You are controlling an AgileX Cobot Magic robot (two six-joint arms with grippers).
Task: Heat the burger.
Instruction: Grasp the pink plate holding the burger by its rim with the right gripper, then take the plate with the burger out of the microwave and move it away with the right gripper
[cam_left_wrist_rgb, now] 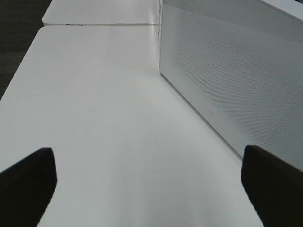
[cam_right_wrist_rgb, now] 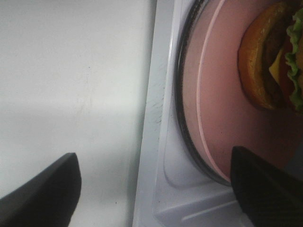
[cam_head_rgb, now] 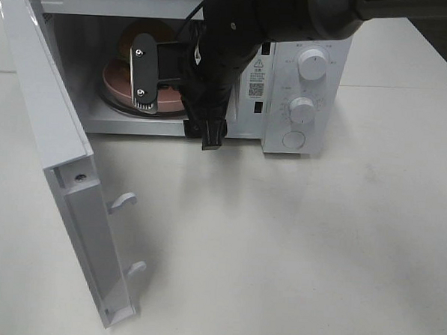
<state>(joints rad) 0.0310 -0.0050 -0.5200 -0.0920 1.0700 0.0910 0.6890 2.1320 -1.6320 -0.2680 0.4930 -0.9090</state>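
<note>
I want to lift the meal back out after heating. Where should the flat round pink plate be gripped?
I'd pinch the flat round pink plate at its thin front rim, coming straight in through the open front of the white microwave. The glossy-bunned burger sits farther back, leaving that rim bare, and the other sides are enclosed.

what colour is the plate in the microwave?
The plate is pink; best seen in the right wrist view.

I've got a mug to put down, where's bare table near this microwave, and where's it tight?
Bare: the table in front of the microwave, right of its open door; also the strip along the perforated side wall. Crowded: the cavity, filled by the pink plate with the burger, with the right hand at its opening.
</note>
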